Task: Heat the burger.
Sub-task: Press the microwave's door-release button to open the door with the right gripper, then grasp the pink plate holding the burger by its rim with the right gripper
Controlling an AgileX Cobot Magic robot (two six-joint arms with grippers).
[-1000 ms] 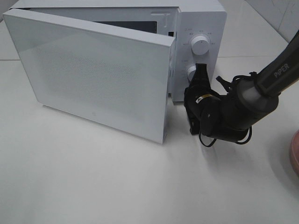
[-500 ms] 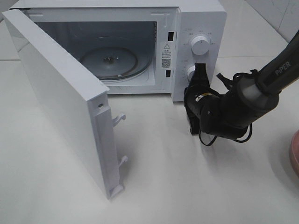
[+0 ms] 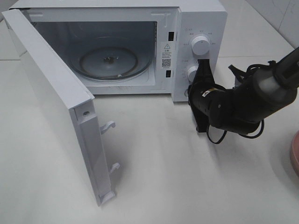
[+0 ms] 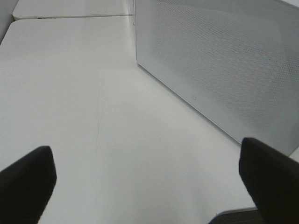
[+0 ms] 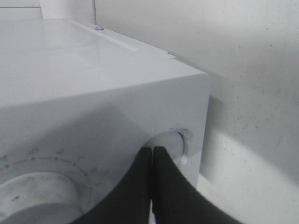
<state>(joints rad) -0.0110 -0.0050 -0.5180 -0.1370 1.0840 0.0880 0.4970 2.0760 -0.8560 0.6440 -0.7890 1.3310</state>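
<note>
The burger is out of view. The white microwave (image 3: 201,18) stands at the back with its door (image 3: 51,98) swung wide to the left, baring the empty glass turntable (image 3: 108,60). My right gripper (image 3: 203,65) is shut, holds nothing, and points at the control panel beside the lower knob (image 3: 192,72). In the right wrist view its shut fingertips (image 5: 152,154) touch a round button (image 5: 172,143) near the panel's corner. My left gripper (image 4: 149,186) is open and empty, low over the bare table, facing the door's perforated outer face (image 4: 219,70).
The edge of a round pink plate (image 3: 295,149) shows at the far right. The open door juts toward the front left of the white table (image 3: 187,186). The right arm (image 3: 243,102) and its cables lie in front of the control panel.
The microwave door has swung from partly shut to wide open. My right arm has shifted slightly to the right, its gripper still shut at the panel.
</note>
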